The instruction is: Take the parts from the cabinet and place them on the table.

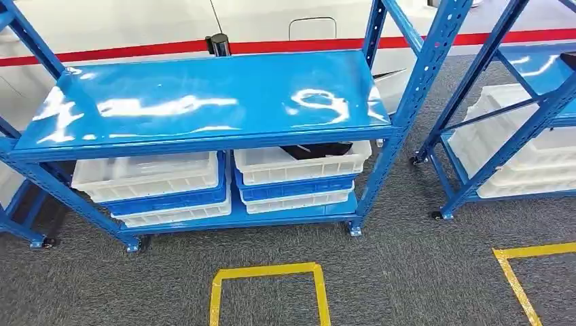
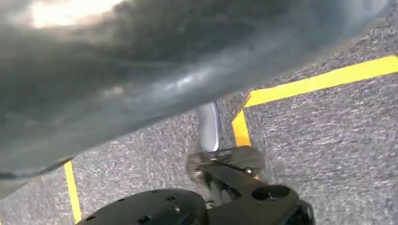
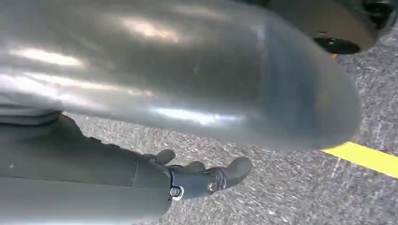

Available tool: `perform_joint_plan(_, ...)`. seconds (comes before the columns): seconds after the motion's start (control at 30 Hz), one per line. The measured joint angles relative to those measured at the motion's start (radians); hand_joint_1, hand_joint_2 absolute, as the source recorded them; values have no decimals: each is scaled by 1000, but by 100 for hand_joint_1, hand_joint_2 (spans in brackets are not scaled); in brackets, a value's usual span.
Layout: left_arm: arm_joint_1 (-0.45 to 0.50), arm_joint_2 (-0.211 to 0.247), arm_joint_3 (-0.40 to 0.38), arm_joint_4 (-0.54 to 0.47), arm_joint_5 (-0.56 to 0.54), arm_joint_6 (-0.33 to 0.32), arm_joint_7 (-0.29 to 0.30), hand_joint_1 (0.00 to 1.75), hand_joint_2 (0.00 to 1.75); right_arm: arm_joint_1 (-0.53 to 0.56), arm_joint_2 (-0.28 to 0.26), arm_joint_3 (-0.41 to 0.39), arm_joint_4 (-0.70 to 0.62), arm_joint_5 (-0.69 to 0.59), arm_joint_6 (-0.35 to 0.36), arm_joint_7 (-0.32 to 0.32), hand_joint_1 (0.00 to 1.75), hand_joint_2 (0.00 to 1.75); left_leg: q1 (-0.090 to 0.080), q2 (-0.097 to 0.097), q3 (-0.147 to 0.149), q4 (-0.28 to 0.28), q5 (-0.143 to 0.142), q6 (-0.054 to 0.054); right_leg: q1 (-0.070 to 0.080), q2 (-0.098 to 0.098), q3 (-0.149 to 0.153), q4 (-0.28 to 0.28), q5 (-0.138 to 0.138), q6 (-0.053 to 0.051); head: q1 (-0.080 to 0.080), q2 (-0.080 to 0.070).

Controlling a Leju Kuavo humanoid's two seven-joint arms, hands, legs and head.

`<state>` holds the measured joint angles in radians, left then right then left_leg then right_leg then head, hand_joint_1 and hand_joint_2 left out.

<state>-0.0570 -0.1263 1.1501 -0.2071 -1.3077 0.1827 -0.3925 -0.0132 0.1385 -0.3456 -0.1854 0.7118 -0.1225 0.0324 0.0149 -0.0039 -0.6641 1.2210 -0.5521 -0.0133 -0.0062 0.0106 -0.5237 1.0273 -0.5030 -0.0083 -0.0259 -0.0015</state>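
Grey carpet [image 1: 407,272] all over, with yellow tape [image 1: 268,273] boxes marked on it. White wall [image 1: 136,27] behind with a red stripe [image 1: 285,46] running across. Overhead light glares off the glossy blue surfaces.

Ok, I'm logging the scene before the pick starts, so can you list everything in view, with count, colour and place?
Rack: one, blue, straight ahead, glossy top shelf bare.
Bins: two stacks, white and blue alternating, on the rack's bottom shelf.
Dark part: one, black, in the top bin of the right stack.
Second rack: one, blue, to the right, holding white bins.
Cylinder: one, black, behind the top shelf.
Floor tape: yellow outlines on grey carpet.
Wall stripe: red, behind the racks.
Right hand: grey, hanging over the carpet, holding nothing.
Left hand: fingers can't be made out.
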Motion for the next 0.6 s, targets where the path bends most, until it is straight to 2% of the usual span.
perform_joint_plan(0.03, 0, 0, 0, 0, 0, 0, 0, 0, 0, 1, 1, 0, 0, 0, 0, 0, 0, 0, -3, 0, 24, -78, 60, 7, 0, 1, 11, 0, -7, 2, 0, 0)
perform_joint_plan(0.07, 0, 1, 0, 0, 0, 0, -1, 0, 0, 1, 2, 0, 0, 0, 0, 0, 0, 0, -8, 2, 47, -155, 113, 16, -1, 0, 5, -2, -15, 6, 0, 0)
perform_joint_plan(0.1, -1, 3, 1, 0, 0, 0, -1, 0, 0, 0, 5, 0, 1, 1, 0, 0, 0, 0, -18, 3, 44, -150, 58, 18, 3, 2, 26, 0, -20, 12, 3, 0)
perform_joint_plan(0.13, -3, 3, 0, 0, 0, 0, -2, 0, 0, -3, 5, 0, 1, 2, 0, 0, 0, 0, -22, -1, 44, -148, 11, 23, 0, 3, 16, -2, -24, 19, -2, 0)
perform_joint_plan(0.17, -2, 3, 0, 0, 0, 0, -3, 0, 0, -4, 6, 0, 1, 3, 0, 0, 0, 0, -25, -1, 49, -156, 35, 34, 0, 3, 15, -8, -27, 27, 0, 0)
perform_joint_plan(0.2, 2, 3, 0, 0, 0, 0, -3, 0, 0, -2, 6, 0, 1, 3, 0, 0, 0, 0, -25, -1, 55, -167, 61, 43, 4, 3, 30, 11, -15, 37, -1, 0)
perform_joint_plan(0.23, 5, 3, 1, 0, 0, 0, -3, 0, 0, 0, 6, 0, 1, 3, 0, 0, 0, 0, -19, -1, 72, -171, 74, 47, 6, 3, 41, 13, -25, 42, 1, 0)
perform_joint_plan(0.27, 5, 2, 1, 0, 0, 0, -2, 0, 0, 0, 6, 0, 1, 3, 0, 0, 0, 0, -12, 2, 92, -176, 75, 49, 3, 0, 32, 26, -37, 46, -1, 0)
perform_joint_plan(0.3, 1, 2, 1, 0, 0, 0, -2, 0, 0, -3, 6, -1, 1, 5, 0, 0, 0, 0, -11, 1, 96, -177, 74, 51, 4, -1, 14, 61, -49, 47, 3, 0)
perform_joint_plan(0.37, -4, 2, 1, 0, -1, 0, 0, 0, 0, -8, 6, -1, 1, 6, 0, 0, 0, 0, -11, 0, 93, -177, 70, 55, 2, -1, -76, 195, -94, 36, 5, 0)
perform_joint_plan(0.4, -4, 2, 1, 0, -1, 0, 0, 0, 0, -7, 5, -1, 1, 6, 0, 0, 0, 0, -12, -1, 94, -177, 65, 55, 2, -1, -130, 270, -122, 34, 5, 0)
perform_joint_plan(0.43, -3, 2, 1, 0, -1, 0, 1, 0, 0, -6, 5, -1, 1, 6, 0, 0, 0, 0, -12, -2, 98, -177, 60, 55, 2, -1, -164, 302, -125, 41, 5, 0)
perform_joint_plan(0.47, -2, 2, 1, 0, -1, 0, 1, 0, 0, -3, 5, -1, 1, 6, 0, 0, 0, 0, -12, -4, 104, -177, 55, 54, 1, -2, -173, 287, -108, 51, 5, 0)
perform_joint_plan(0.5, -1, 2, 1, 0, -1, 0, 1, 0, 0, 1, 5, -1, 1, 6, 0, 0, 0, 0, -12, -7, 110, -177, 50, 53, 0, -2, -164, 238, -74, 64, 6, 0)
perform_joint_plan(0.53, 0, 1, 1, 0, -2, 0, 2, 0, 0, 1, 5, -1, 1, 6, 0, 0, 0, 0, -12, -7, 121, -177, 43, 50, -1, -2, -134, 143, -17, 79, 5, 0)
perform_joint_plan(0.57, 0, 0, 1, 0, -2, 0, 2, 0, 0, 0, 4, -1, 1, 6, 0, 0, 0, 0, -12, -7, 129, -177, 37, 47, -1, -4, -102, 50, 34, 86, 6, 0)
perform_joint_plan(0.6, -1, -1, 1, 0, -2, 0, 2, 0, 0, 1, 3, -1, 1, 6, 0, 0, 0, 0, -13, -7, 130, -176, 30, 41, 3, -7, -99, 26, 48, 65, 5, 0)
